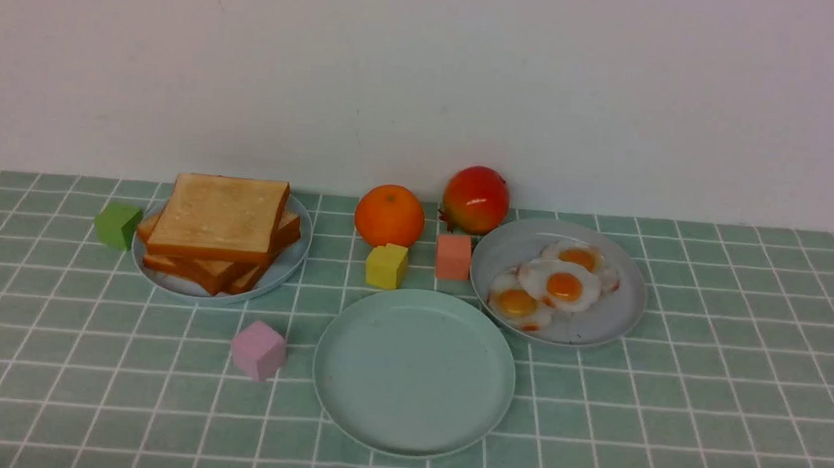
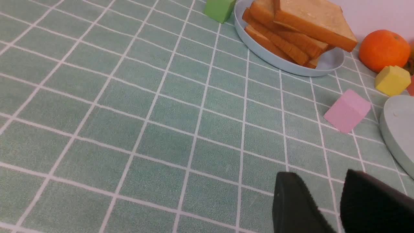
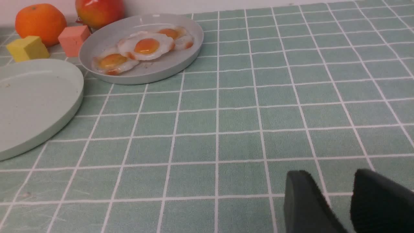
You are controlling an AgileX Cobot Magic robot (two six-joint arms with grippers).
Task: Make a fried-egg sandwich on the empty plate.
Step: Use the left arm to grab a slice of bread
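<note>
The empty mint-green plate [image 1: 413, 371] lies near the table's front centre, with its rim also showing at the edge of both wrist views [image 2: 399, 132] [image 3: 35, 103]. Golden toast slices [image 1: 218, 229] are stacked on a pale blue plate [image 1: 282, 268] at the back left. Three fried eggs [image 1: 558, 284] lie on a grey plate [image 1: 623, 310] at the back right. Neither arm shows in the front view. My left gripper [image 2: 318, 179] hovers open over bare cloth, well short of the toast [image 2: 300, 29]. My right gripper [image 3: 331, 178] is open too, far from the eggs [image 3: 145, 47].
An orange [image 1: 389, 215] and a red pomegranate-like fruit [image 1: 475, 199] stand at the back centre. Small cubes lie about: green [image 1: 118, 224], yellow [image 1: 387, 265], salmon [image 1: 453, 256] and pink [image 1: 257, 349], the pink one just left of the mint plate. A white wall closes the back.
</note>
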